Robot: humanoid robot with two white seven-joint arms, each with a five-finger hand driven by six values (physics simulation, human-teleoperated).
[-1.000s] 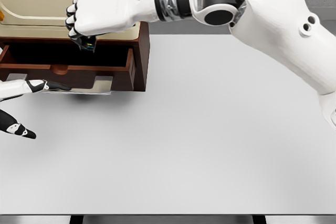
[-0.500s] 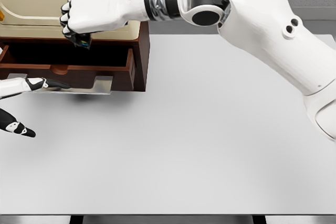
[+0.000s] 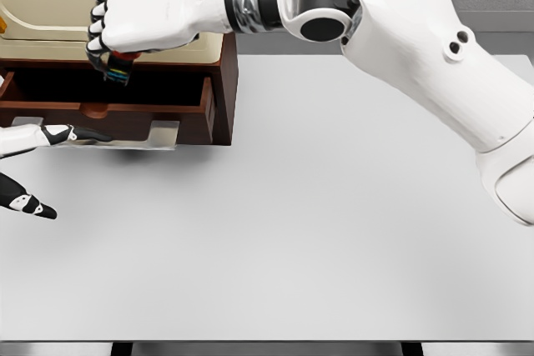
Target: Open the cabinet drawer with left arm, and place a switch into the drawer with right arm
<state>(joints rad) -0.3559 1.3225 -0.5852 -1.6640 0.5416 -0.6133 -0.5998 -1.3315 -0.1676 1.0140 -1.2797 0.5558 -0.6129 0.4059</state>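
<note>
White table [image 3: 334, 206]: 1 open drawer [image 3: 108, 97]; right hand [image 3: 138, 22] grasping 1 switch [image 3: 117, 68].

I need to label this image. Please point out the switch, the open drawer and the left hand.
switch [image 3: 119, 68]: head view, dark part showing under the right hand's curled fingers.
open drawer [image 3: 142, 108]: head view, top edge of its brown front panel.
left hand [image 3: 29, 137]: head view, white upper finger.

switch [image 3: 118, 68] mostly hidden in right hand [image 3: 146, 22], drawer [image 3: 108, 102] cut off left
</note>
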